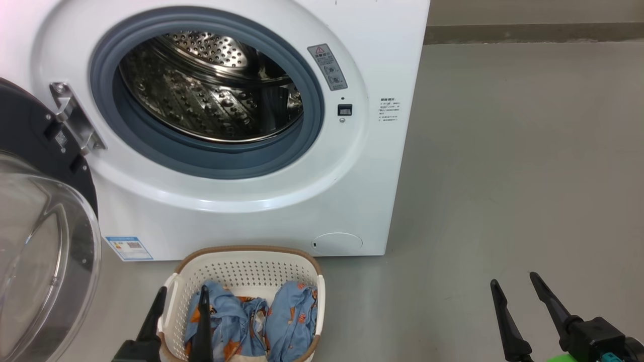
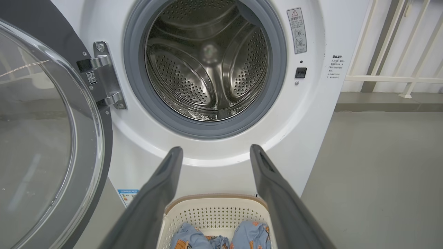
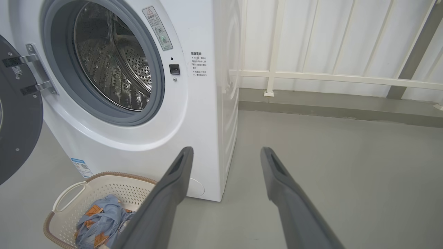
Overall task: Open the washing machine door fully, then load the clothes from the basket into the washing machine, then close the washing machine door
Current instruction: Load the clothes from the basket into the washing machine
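Open door [image 1: 45,231] stands left of the unblocked drum [image 1: 211,85].

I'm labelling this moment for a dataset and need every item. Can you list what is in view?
washing machine: one, white, standing on the floor
washing machine door: one, black rim, clear glass, swung open at left
drum: one, steel, inside the opening
rubber ring: one, grey-blue, around the opening
hinge: one, silver, left of the opening
blue sticker: one, machine's lower left front
warning label: one, grey, right of the opening
basket: one, cream, brown rim, before the machine
clothes: count unclear, light blue, orange print, in the basket
floor: grey
railing: one, white, beyond the machine
left gripper: dark, open, at the basket's left
right gripper: dark, open, over the floor at right
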{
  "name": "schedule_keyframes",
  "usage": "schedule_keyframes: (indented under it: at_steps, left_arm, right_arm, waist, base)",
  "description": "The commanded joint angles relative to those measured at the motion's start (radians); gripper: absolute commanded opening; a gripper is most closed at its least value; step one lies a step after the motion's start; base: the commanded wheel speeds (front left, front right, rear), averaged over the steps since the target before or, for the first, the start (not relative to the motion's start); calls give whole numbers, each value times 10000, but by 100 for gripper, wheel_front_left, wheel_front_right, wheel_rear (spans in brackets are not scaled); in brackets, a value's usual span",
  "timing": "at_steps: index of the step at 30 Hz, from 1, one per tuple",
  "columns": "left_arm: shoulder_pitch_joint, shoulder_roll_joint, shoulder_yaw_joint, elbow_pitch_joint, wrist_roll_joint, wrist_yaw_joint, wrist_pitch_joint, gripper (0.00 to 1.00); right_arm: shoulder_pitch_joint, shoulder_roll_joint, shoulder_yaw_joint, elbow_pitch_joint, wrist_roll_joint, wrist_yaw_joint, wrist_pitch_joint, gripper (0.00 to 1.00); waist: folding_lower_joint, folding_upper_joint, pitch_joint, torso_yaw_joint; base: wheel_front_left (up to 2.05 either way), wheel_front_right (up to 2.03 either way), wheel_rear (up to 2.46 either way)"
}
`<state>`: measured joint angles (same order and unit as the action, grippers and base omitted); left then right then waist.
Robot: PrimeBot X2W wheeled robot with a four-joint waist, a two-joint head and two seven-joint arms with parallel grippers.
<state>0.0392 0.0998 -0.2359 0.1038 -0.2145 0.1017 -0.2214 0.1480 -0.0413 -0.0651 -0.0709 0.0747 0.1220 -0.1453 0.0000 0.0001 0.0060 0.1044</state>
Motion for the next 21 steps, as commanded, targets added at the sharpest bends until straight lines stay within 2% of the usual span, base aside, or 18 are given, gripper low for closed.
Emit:
schedule_keyframes:
  at_steps: [1, 10, 21]
  left_arm:
    - [-398, 116, 259, -172, -15, 75, -50, 100]
    - [-1050, -75, -152, 1031, -175, -204, -54, 100]
    - [-3039, -435, -798, 5110, -938, -856, -101, 100]
  right_arm:
    - [-190, -89, 305, -298, 82, 87, -24, 100]
    - [-380, -89, 534, -445, 103, 87, -6, 100]
    - [-1072, -113, 1010, -613, 92, 87, -35, 100]
  waist:
    - [0, -1, 26, 9]
    - [0, -1, 393, -97]
    - [0, -1, 1597, -625]
  base:
    - [0, 0, 0]
    - [0, 0, 0]
    - [0, 0, 0]
